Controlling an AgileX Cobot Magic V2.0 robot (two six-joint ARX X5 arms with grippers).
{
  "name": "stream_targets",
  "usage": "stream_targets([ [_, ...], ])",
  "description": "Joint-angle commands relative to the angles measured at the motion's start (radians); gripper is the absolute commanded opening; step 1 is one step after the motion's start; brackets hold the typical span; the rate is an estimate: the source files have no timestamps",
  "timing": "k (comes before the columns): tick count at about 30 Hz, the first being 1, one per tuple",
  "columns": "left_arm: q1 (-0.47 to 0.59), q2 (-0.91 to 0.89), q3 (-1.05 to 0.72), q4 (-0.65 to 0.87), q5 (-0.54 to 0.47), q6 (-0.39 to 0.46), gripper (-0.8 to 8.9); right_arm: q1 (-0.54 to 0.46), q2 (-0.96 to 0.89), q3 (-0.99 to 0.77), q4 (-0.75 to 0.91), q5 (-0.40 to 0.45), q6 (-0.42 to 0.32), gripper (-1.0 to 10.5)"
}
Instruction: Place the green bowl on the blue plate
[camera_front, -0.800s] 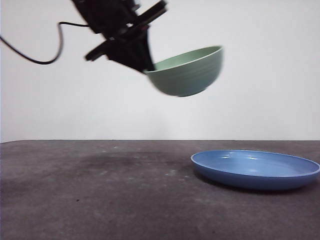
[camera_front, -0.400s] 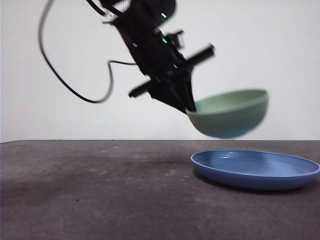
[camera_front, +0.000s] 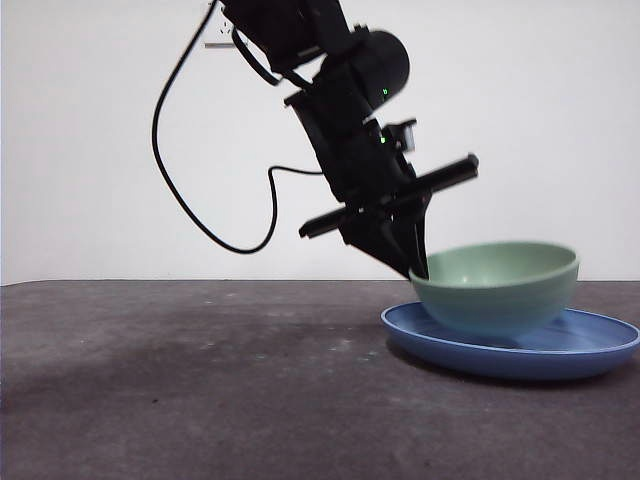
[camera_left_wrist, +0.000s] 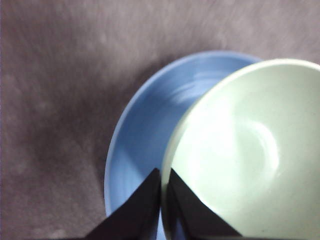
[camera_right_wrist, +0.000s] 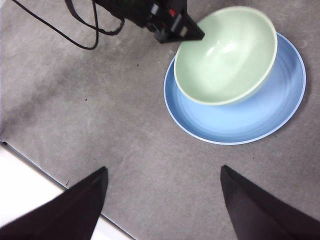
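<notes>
Lowering green bowl (camera_front: 497, 287) onto blue plate (camera_front: 600, 350) | left gripper (camera_left_wrist: 161, 192) clamps bowl's left rim | bowl upright inside plate, contact unclear, lying right of jaws | right gripper (camera_right_wrist: 162, 200) spread wide, empty, waiting near table edge

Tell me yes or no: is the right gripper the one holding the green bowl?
No, the left gripper pinches the green bowl at its rim over the blue plate, while the right gripper hangs open, apart from it.
</notes>
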Motion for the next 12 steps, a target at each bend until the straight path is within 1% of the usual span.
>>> stream_targets([
  [1, -0.012, 0.033, 0.037, -0.002, -0.005, 0.002, 0.18, 0.004, 0.006, 0.021, 0.011, -0.001, 0.003, 3.6],
  [6, -0.016, 0.035, 0.037, -0.004, -0.005, 0.012, 0.20, 0.004, 0.006, 0.021, 0.018, 0.002, 0.003, 3.6],
  [8, -0.017, 0.035, 0.037, -0.013, -0.005, 0.013, 0.51, 0.004, 0.006, 0.021, 0.021, 0.002, 0.003, 3.6],
  [12, -0.018, 0.035, 0.037, -0.026, -0.003, 0.013, 2.33, 0.004, 0.006, 0.021, 0.023, 0.002, 0.003, 3.6],
])
